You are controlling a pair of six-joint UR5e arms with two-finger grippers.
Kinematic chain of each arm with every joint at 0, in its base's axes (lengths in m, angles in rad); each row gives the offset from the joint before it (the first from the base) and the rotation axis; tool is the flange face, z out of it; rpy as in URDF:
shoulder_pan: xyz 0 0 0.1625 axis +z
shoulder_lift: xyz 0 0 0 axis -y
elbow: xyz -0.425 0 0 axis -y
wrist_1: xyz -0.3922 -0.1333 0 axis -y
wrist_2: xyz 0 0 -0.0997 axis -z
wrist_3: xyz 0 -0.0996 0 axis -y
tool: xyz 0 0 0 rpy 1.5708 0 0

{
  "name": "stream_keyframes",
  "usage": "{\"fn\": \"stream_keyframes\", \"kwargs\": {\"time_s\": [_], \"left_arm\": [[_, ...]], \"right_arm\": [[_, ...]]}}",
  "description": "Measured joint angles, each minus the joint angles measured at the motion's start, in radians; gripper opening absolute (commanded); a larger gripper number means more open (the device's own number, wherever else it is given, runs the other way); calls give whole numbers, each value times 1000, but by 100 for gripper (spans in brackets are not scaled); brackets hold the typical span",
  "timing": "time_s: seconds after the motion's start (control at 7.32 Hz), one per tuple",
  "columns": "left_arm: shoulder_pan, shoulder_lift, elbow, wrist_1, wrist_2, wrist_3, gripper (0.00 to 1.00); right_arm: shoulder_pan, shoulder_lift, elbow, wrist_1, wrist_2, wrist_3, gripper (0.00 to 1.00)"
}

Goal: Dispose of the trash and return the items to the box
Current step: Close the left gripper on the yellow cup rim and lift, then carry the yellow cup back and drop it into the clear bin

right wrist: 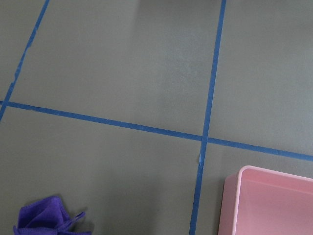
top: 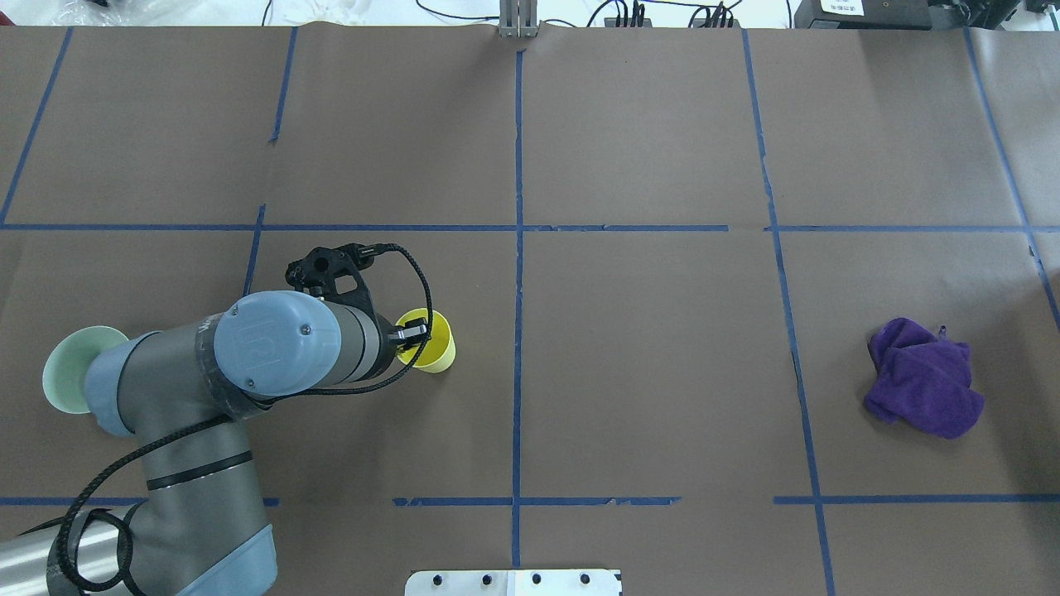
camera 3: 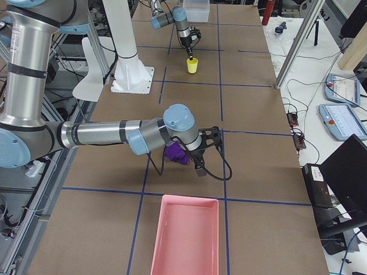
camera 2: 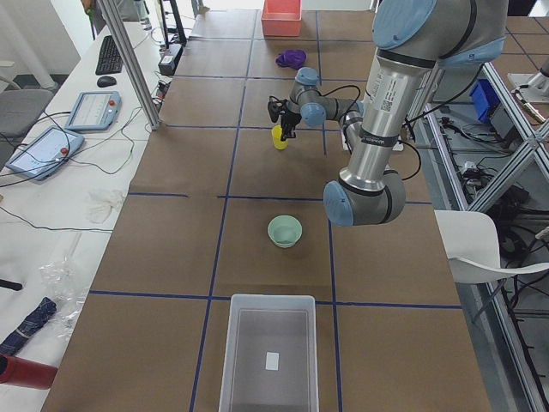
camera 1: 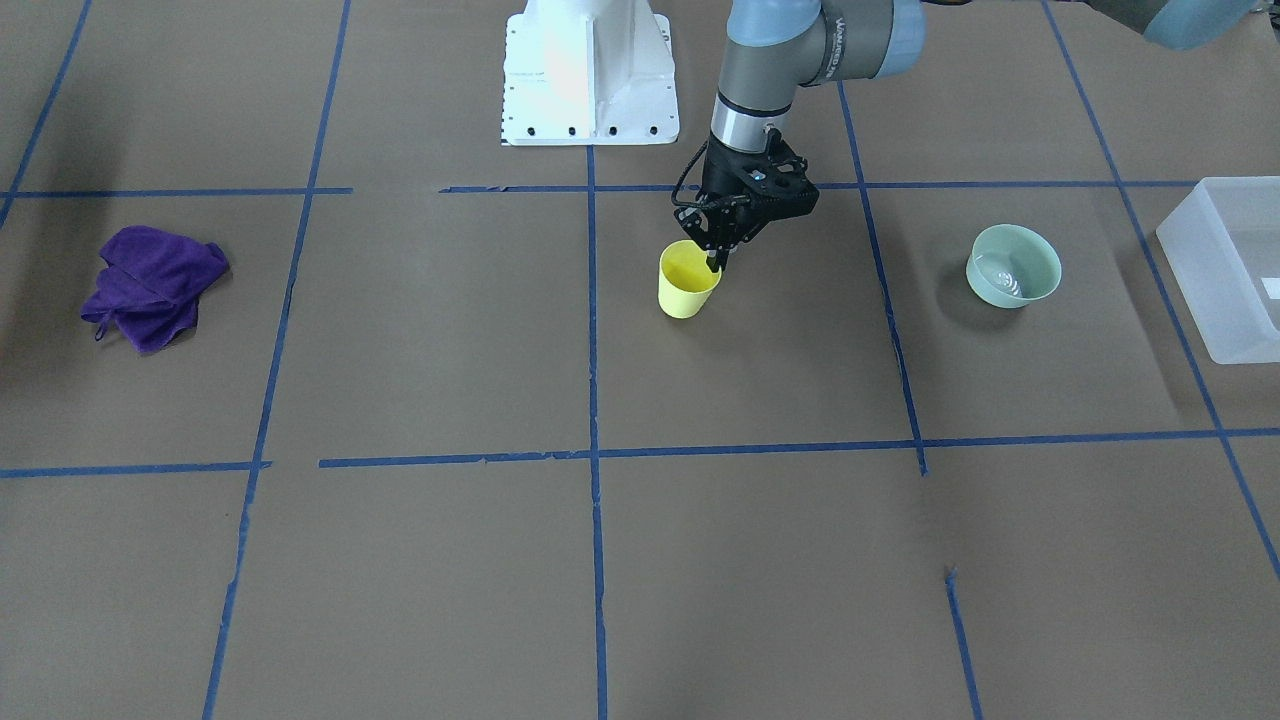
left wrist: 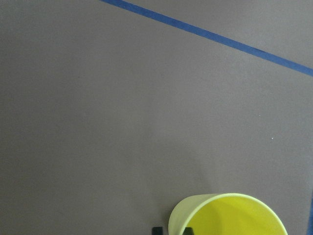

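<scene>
**Item:** yellow cup point(camera 1: 688, 282), standing on the bench point(camera 1: 760, 560) near its centre. Mouth up, long axis vertical, tapering to the base.

**Left jaws:** nearly closed, pinching the cup's rim wall, one tip inside and one outside.

**Right jaws:** state cannot be told.

**Step in hand, as judged:** lift straight up and keep the axis vertical. Carry past the mint bowl point(camera 1: 1012, 266) to the translucent bin point(camera 1: 1225, 270). The thin wall may flex or slip.
</scene>
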Motion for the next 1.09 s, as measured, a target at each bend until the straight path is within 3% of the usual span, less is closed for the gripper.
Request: {"fn": "stream_keyframes", "kwargs": {"time_s": [0.27, 0.68, 1.09], "left_arm": [[-85, 22, -96, 25, -31, 150, 0], [-369, 122, -215, 52, -228, 526, 0], [-750, 382, -245, 9, -472, 1154, 0]], "right_arm": [[0, 0, 0, 0, 0, 1, 100], [-2, 0, 0, 0, 1, 4, 100], [-6, 3, 1, 0, 1, 5, 100]]}}
